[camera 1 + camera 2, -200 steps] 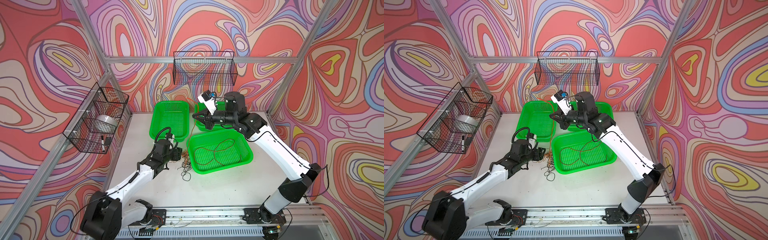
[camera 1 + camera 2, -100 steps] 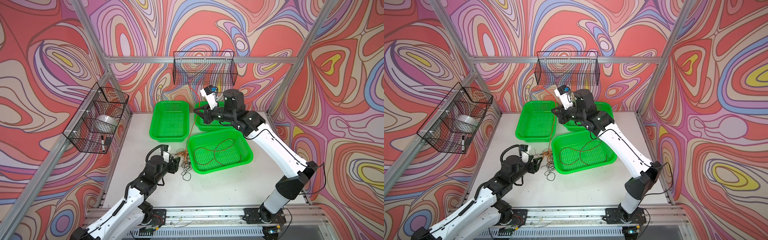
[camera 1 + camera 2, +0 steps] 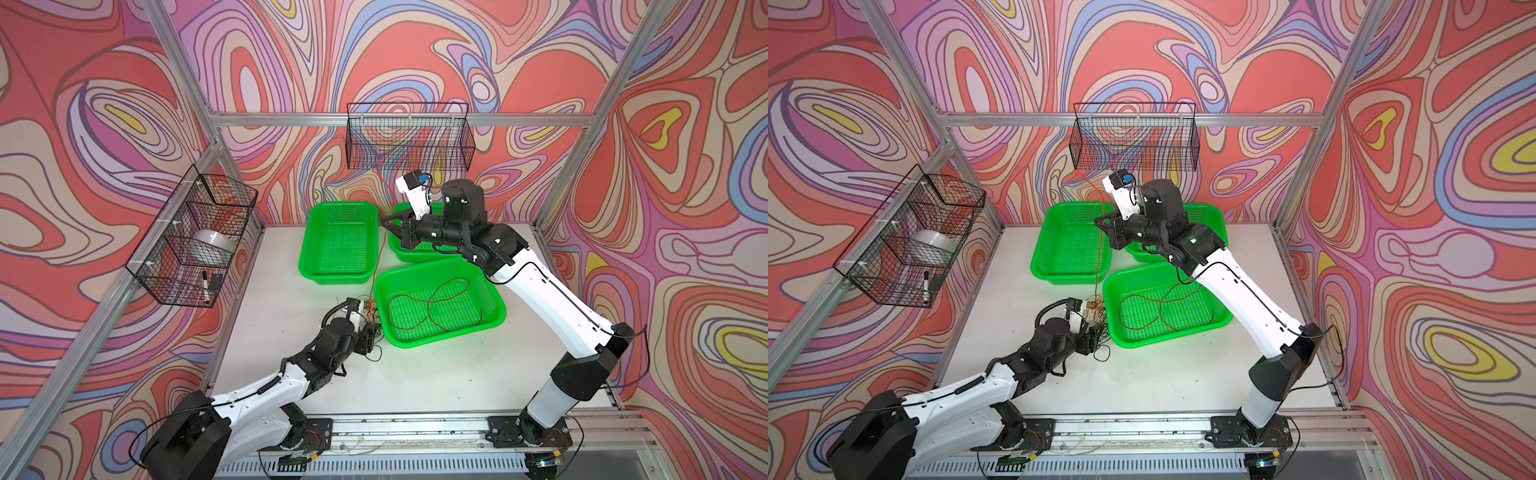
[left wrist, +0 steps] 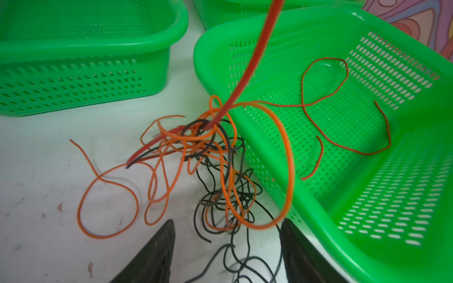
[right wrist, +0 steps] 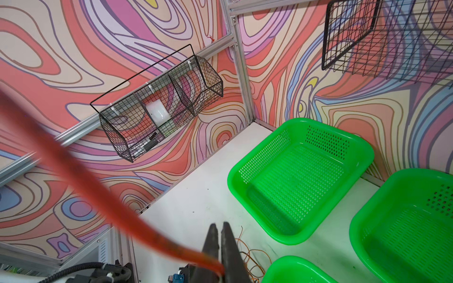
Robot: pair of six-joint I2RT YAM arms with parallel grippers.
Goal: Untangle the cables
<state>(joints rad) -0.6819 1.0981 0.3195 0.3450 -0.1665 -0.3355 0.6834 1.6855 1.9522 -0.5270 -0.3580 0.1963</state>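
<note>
The cables (image 4: 208, 152) are a knot of thin orange, black and red wires on the white table, against the near green basket (image 3: 449, 332); both top views show the knot (image 3: 368, 316) (image 3: 1094, 309). My left gripper (image 4: 226, 221) is open and low over the knot's near edge, with loose black and orange strands lying between its fingers (image 3: 372, 334). My right gripper (image 5: 219, 224) is shut on a red cable (image 5: 98, 191), held high near the back baskets (image 3: 388, 226) (image 3: 1102, 222). That red cable (image 3: 380, 249) runs down taut into the knot. One dark red cable (image 4: 304, 105) lies loose in the near basket.
Two more green baskets stand behind: one at the back left (image 3: 338, 274) and one under the right arm (image 3: 399, 253). Black wire baskets hang on the left wall (image 3: 195, 241) and the back wall (image 3: 409, 137). Aluminium posts frame the table.
My left arm has dropped lower and its gripper has drawn toward the table's near side, staying at the knot. My right gripper has lifted slightly, still shut on the red cable.
</note>
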